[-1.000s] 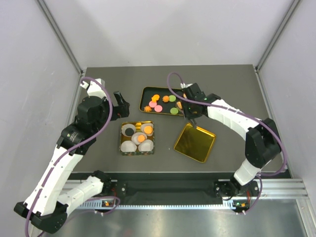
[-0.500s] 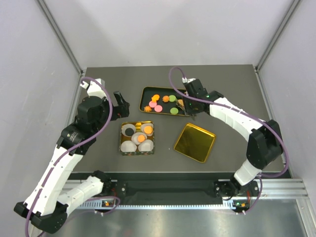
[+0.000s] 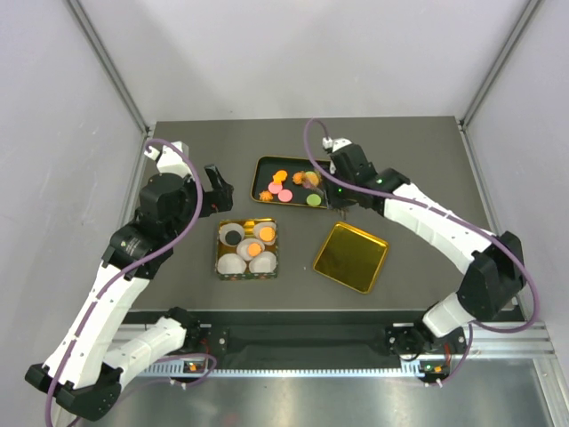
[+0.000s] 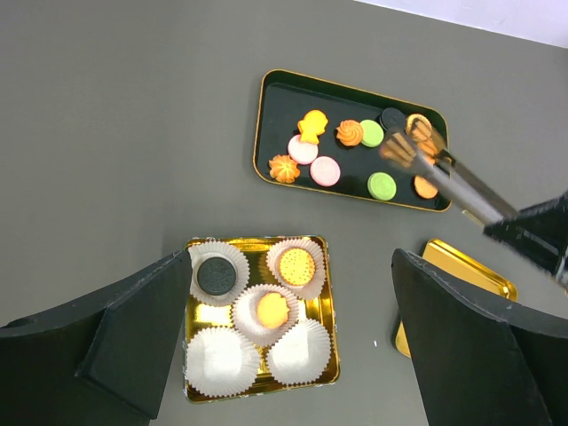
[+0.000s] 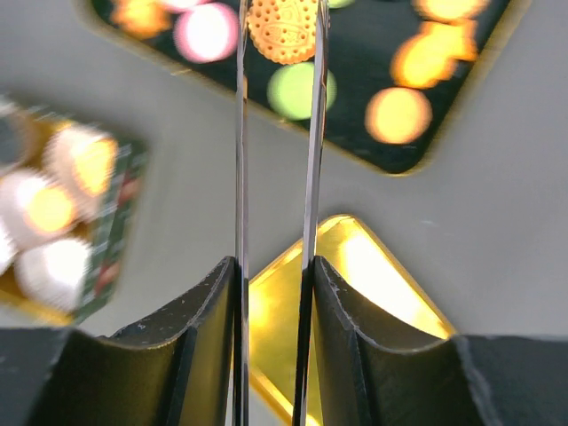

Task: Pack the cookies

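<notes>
Table: matt grey. Tin: shiny gold metal, holding pleated white paper cups. At its 1 o'clock, tray: dark satin, gilt rim. At 3 o'clock, lid: mirror-bright gold. Blades: thin polished metal, gripping a matt embossed cookie. Left fingers: matt black plastic.

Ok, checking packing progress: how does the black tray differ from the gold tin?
The black tray is oblong and dark inside, with cookies lying loose on it; the gold tin is squarer and shiny, with three cookies seated in white paper cups and two cups empty. Both lie flat and have gold rims.
</notes>
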